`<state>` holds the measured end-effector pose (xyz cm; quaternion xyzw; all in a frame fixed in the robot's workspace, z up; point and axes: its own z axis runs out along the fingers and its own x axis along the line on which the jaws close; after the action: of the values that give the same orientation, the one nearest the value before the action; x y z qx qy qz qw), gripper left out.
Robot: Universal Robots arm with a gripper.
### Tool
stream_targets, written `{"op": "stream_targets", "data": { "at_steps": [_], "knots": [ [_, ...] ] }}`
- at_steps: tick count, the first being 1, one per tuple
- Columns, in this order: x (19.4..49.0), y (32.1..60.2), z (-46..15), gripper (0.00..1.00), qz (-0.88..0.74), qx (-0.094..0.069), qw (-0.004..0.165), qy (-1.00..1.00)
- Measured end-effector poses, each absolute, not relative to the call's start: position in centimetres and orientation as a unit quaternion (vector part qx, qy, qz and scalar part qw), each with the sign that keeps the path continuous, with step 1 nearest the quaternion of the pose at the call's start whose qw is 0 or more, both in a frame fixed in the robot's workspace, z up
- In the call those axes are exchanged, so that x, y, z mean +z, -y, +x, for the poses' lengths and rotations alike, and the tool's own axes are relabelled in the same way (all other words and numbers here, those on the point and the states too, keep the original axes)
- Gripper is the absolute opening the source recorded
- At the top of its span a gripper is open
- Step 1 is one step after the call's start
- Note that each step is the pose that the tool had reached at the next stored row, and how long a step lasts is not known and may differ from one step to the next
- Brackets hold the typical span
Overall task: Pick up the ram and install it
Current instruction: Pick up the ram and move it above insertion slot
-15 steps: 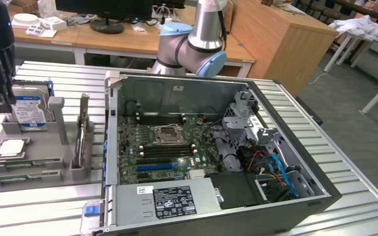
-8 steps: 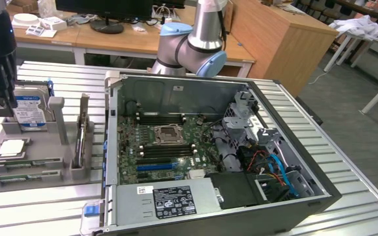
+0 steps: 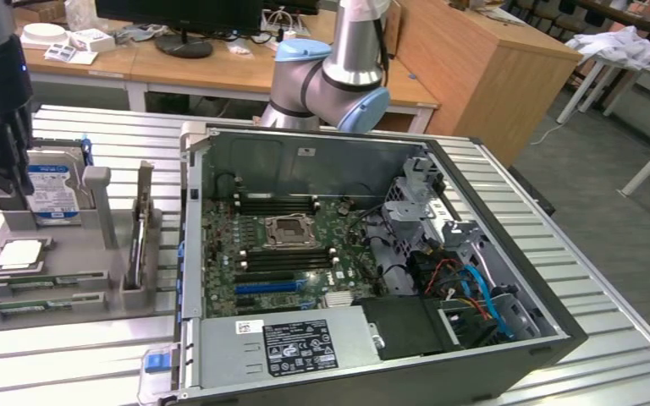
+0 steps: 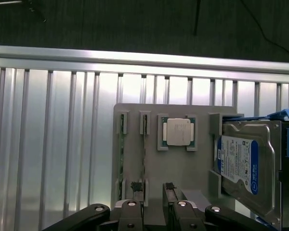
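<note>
Two ram sticks stand on edge in slots of a grey holder: one ram stick nearer the processor, a second stick beside it. In the exterior view the ram sticks lie at the holder's front on that view's left. My gripper hovers above the holder, open, with nothing between its fingers; one fingertip sits over the end of the nearer stick. In the exterior view the gripper hangs over the holder next to the hard drive.
The holder also carries a square silver processor and a blue-labelled hard drive. An open computer case lies to the exterior view's right, its motherboard showing dark memory slots around the socket. All rest on a ribbed metal table.
</note>
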<state>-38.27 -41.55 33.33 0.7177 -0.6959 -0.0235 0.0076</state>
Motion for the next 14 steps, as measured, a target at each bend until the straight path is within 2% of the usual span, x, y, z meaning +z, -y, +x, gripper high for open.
{"op": "stream_targets", "data": {
  "at_steps": [14],
  "knots": [
    [30.8,41.6,-38.3,0.3,0.718,-0.024,0.008,0.696]
  ]
}}
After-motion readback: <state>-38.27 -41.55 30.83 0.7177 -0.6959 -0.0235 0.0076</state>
